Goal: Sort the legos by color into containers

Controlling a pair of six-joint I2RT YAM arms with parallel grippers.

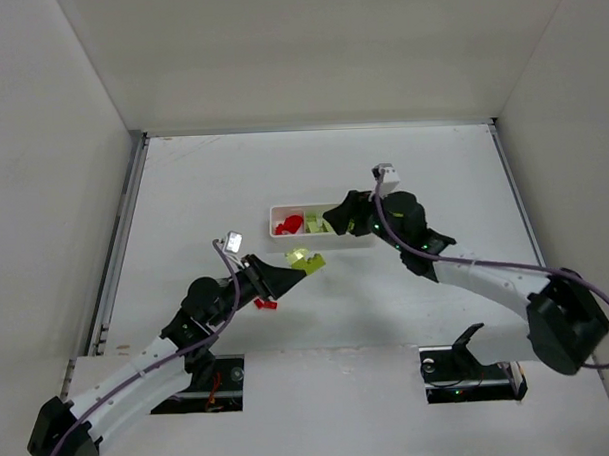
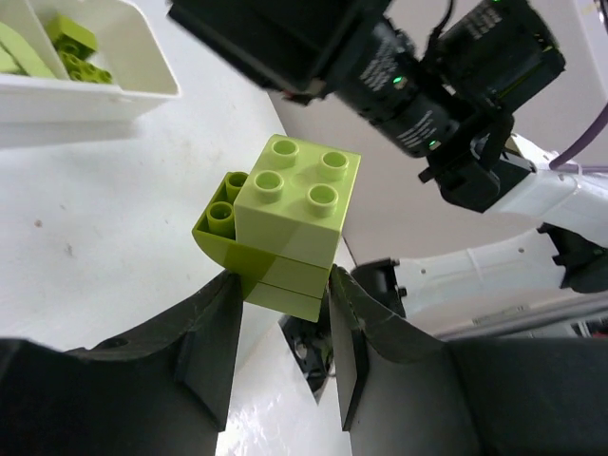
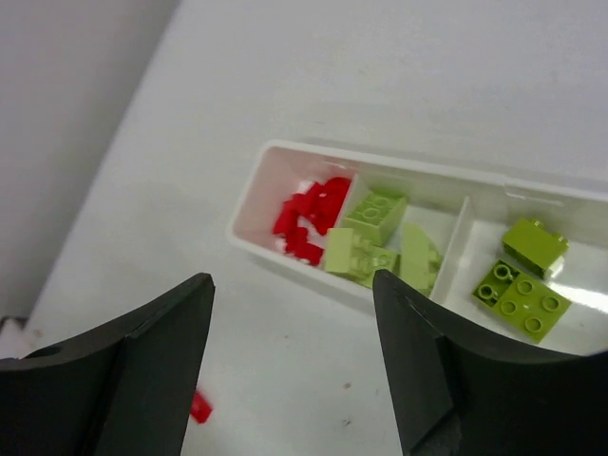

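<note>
Over the white table (image 1: 183,192), the left hand (image 2: 282,285) clamps a yellow-green lego (image 2: 296,214), next due for the tray (image 1: 273,222) at one o'clock; the right hand (image 3: 293,283) gapes empty.

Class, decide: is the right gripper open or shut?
Open: the right gripper has its fingers wide apart over the tray, nothing between them.

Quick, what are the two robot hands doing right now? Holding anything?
Left gripper: closed on a yellow-green lego.
Right gripper: open, holding nothing.
</note>
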